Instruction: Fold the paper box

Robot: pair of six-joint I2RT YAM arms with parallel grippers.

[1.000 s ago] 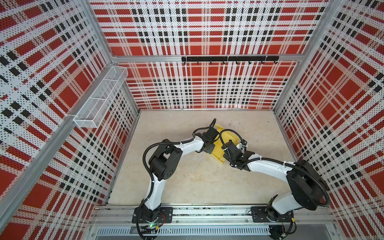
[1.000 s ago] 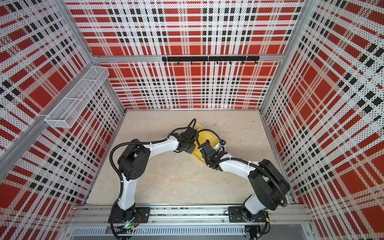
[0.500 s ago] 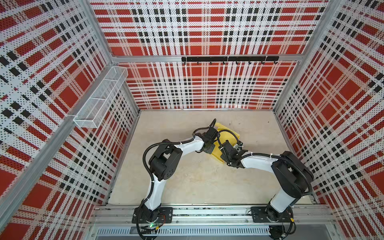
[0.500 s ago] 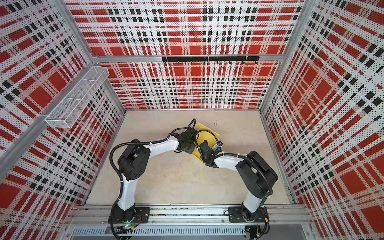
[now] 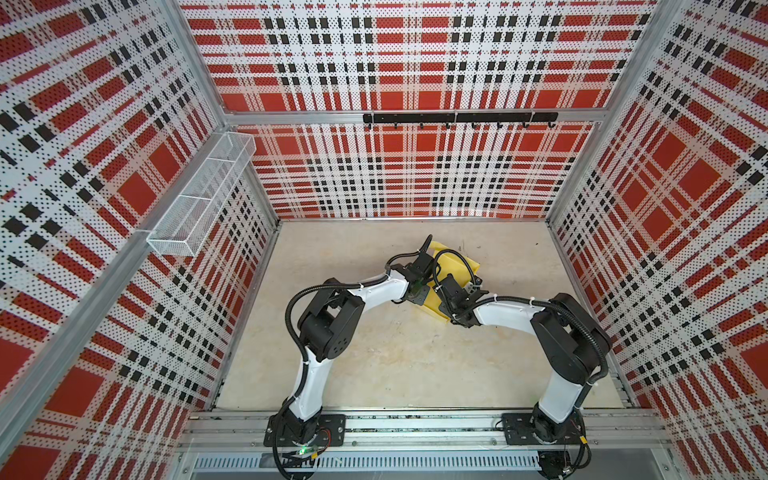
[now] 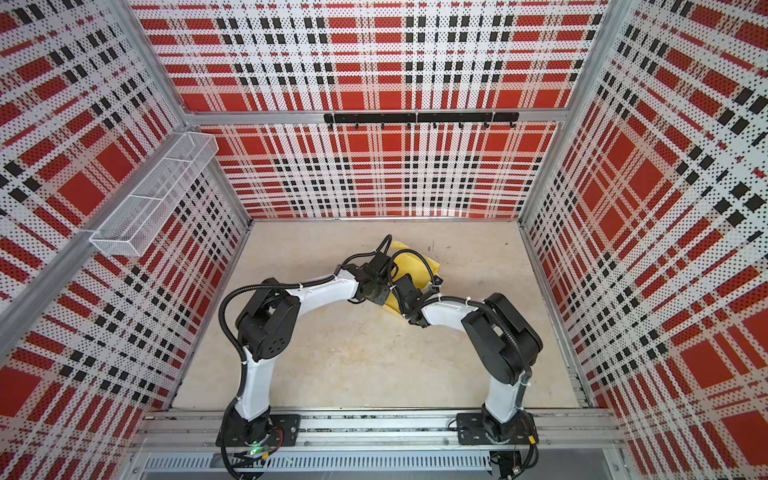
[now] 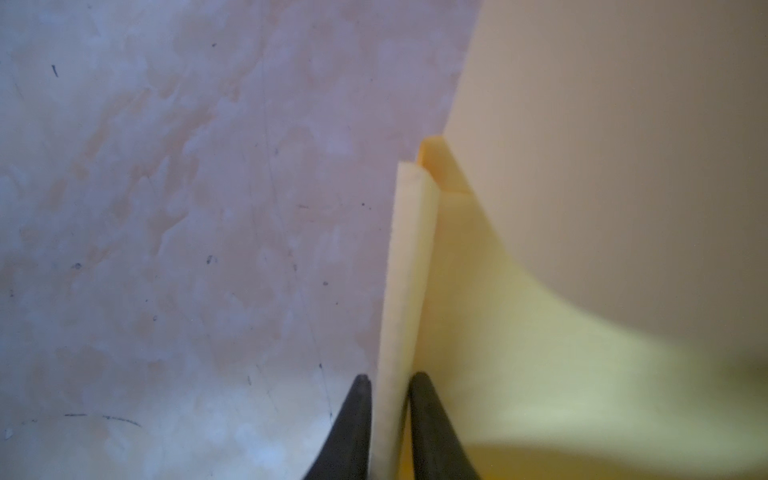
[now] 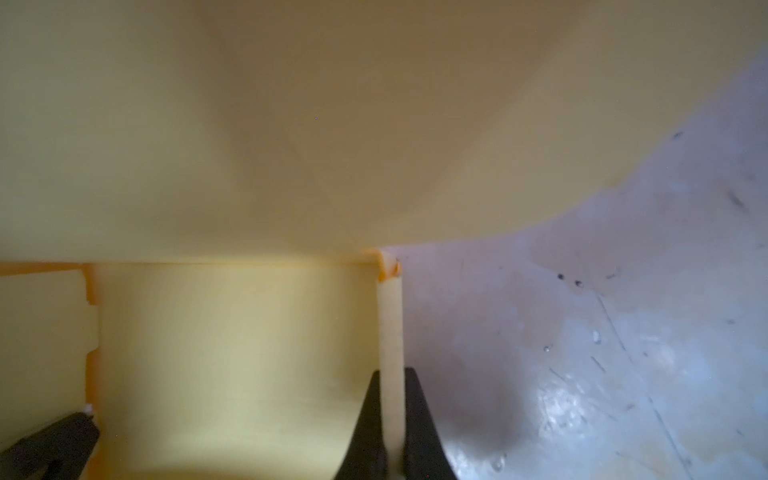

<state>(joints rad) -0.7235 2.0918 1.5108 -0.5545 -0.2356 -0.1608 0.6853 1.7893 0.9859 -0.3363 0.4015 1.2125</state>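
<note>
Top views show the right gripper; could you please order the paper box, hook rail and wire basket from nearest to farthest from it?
1. paper box, mid-floor, in the jaws of the right gripper.
2. hook rail, on the back wall.
3. wire basket, on the left wall.

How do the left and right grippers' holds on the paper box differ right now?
The left gripper holds a thicker, seemingly doubled wall of the paper box; the right gripper holds a thinner wall. The left gripper's jaws stand wider apart; the right gripper's are nearly together. Both are closed on an upright outer wall, table beside it.
</note>
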